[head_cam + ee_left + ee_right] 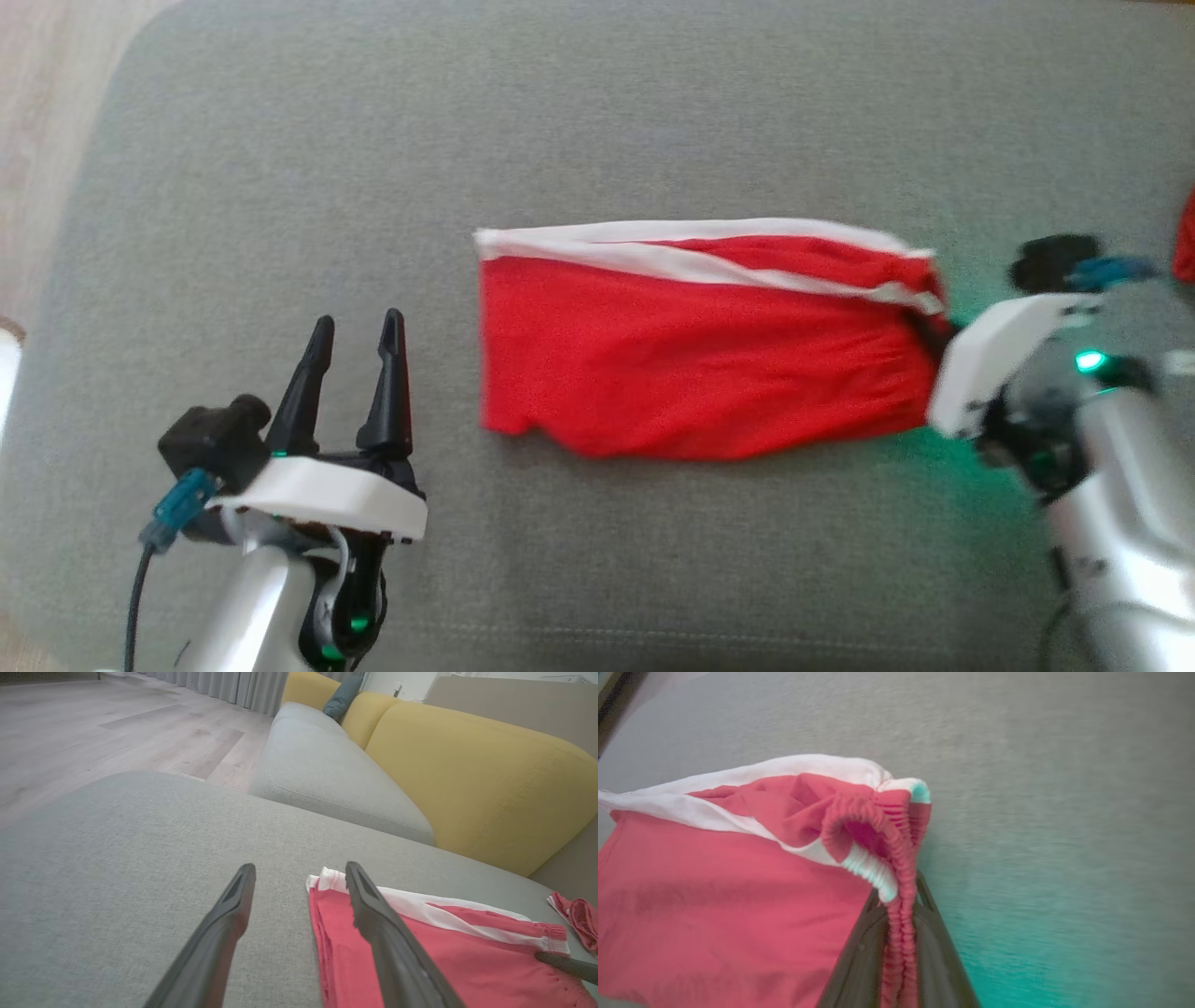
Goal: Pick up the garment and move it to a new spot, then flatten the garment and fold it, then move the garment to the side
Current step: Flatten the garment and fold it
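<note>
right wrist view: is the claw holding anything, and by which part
The right claw is shut on the red garment, pinching its gathered elastic waistband. The left claw is open, holding nothing.

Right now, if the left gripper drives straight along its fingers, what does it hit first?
Likely nothing near: the open left gripper points almost level above the cushion, just left of the white-trimmed corner of the red shorts. What it would touch farther on, I can't tell.

A grey cushion (280,187) carries a red garment (691,364) with a white stripe, lying right of centre; a second red cloth (1186,247) lies at its right edge.
</note>
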`<state>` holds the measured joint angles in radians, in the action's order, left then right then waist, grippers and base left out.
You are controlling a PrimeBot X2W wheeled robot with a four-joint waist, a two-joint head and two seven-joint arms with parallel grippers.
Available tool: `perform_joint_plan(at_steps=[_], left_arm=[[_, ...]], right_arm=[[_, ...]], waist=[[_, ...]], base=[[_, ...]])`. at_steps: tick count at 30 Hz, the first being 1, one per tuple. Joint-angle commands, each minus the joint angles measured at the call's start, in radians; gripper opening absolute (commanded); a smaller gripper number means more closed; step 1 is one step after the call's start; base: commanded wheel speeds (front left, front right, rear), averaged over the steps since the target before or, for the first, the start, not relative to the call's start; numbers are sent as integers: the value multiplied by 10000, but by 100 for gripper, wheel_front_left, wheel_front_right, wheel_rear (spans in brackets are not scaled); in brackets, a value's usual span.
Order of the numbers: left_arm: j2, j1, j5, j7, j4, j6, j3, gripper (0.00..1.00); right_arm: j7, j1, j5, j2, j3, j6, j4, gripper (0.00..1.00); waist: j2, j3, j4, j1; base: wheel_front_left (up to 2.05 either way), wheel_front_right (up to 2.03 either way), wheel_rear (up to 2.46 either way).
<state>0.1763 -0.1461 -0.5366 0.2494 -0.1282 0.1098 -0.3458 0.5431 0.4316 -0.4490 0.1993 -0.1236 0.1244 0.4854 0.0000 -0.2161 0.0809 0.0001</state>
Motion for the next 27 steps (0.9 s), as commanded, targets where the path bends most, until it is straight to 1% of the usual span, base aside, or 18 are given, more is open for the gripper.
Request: perform_joint_plan(at_steps=[1,5,7,9,13,17,22,27], left_arm=[[38,-177,89,122,382,-53,346,100],[31,-171,124,122,401,-53,317,100],[27,-168,132,123,378,-56,311,100],[23,-175,133,123,348,-69,309,100],[25,-184,136,123,290,-92,301,100],[19,-170,133,123,202,-146,243,100],[44,-116,115,123,125,-141,206,100],[46,-30,83,114,98,-136,152,100]], right_arm=[[69,383,-22,425,14,63,-467,0],[411,352,-32,1157,377,63,-887,0],[593,249,-90,1361,576,63,-1105,0],[700,104,-154,1425,747,63,-1320,0],[829,-275,-448,1197,836,63,-1795,0],[904,-718,-878,843,671,63,-2422,0],[1049,-1163,-1456,486,113,63,-3243,0],[925,-1246,-1890,-70,-295,63,-3739,0]], waist=[[0,-18,-111,-1],[0,-20,-316,-1],[0,-12,-412,-1],[0,-3,-495,-1],[0,43,-591,-1],[0,173,-540,-1],[0,395,-312,-1],[0,570,20,-1]], base=[[0,0,0],[0,0,0],[0,0,0],[0,0,0],[0,0,0],[0,0,0],[0,0,0],[0,0,0]])
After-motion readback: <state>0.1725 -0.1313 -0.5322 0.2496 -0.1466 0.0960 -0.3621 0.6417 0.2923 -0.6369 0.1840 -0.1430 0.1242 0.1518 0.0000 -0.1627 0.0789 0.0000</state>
